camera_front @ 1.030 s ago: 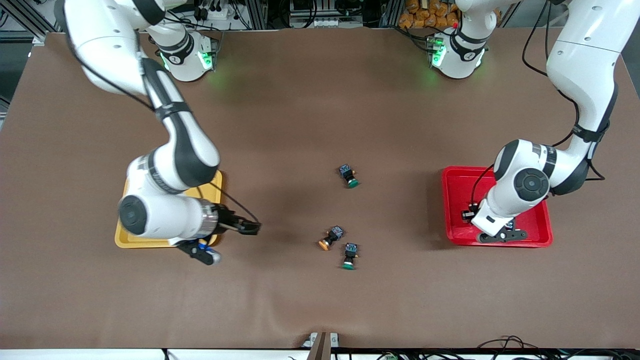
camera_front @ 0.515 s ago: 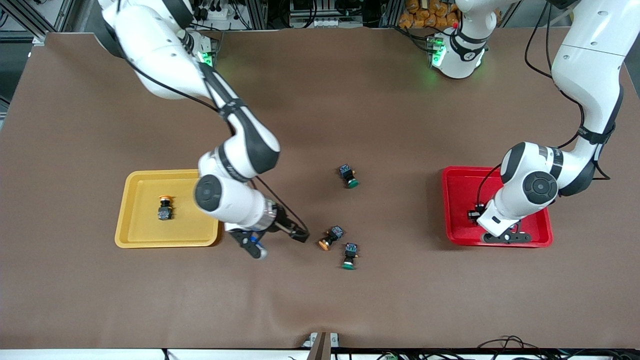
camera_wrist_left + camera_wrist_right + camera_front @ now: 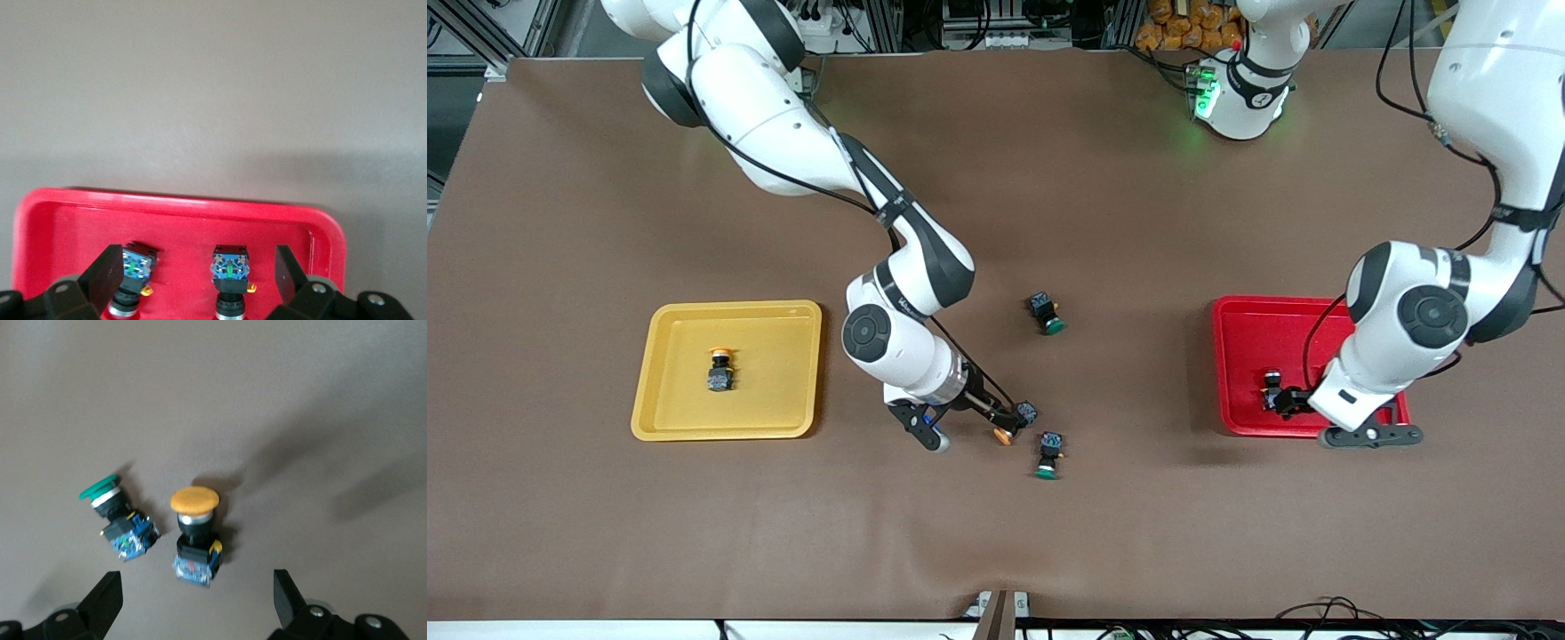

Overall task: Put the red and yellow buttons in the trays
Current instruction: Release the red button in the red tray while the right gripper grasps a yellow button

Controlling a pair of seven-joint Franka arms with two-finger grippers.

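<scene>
Your right gripper (image 3: 193, 603), jaws spread and holding nothing, has swung from the yellow tray (image 3: 796, 316) to the orange-capped button (image 3: 195, 533), green one (image 3: 1047, 453) at its 4 o'clock. Your left gripper (image 3: 193, 280), parted, hangs over the red tray (image 3: 73, 220); only its wrist view shows two buttons (image 3: 230, 263) there.

brown table (image 3: 1138, 204) carries trays (image 3: 725, 372), loose buttons (image 3: 1046, 314).
</scene>
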